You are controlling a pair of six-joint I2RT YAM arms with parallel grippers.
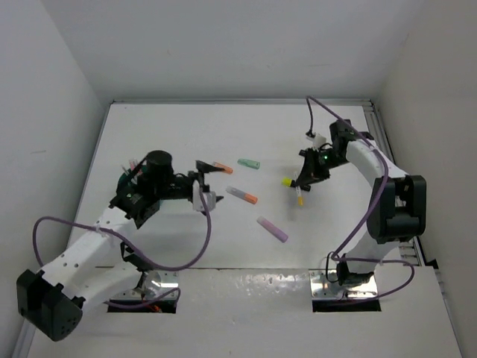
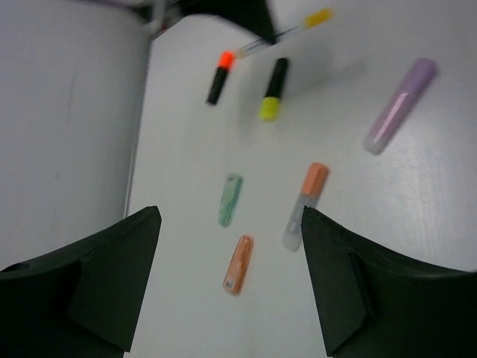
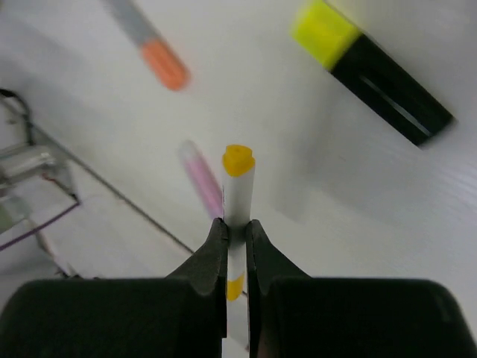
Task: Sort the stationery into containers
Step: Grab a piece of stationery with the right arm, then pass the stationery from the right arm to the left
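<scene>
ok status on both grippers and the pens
Right gripper shut on yellow-tipped white pen. Left gripper open, empty, nearest small orange marker. Black highlighter lies near the held pen.

both arms are built alike: white shell links joined by black motor housings. the left arm (image 1: 82,257) shows a row of small dark dots along one white link - screws or holes, too small to tell. its left elbow housing (image 1: 48,306) is a boxy black block, as is the right elbow housing (image 1: 399,209) on the right arm (image 1: 367,155), which also has a tiny green light (image 1: 325,157) near the wrist. a left purple cable (image 1: 200,242) and a right purple cable (image 1: 370,212) run along them. shiny metal sits under each: left base plate (image 1: 159,284), right base plate (image 1: 328,286). the left gripper (image 2: 231,220) has broad, dark wedge-shaped fingers (image 2: 97,291); the right gripper (image 3: 236,227) has black fingers (image 3: 203,265) tapering to thin tips.
</scene>
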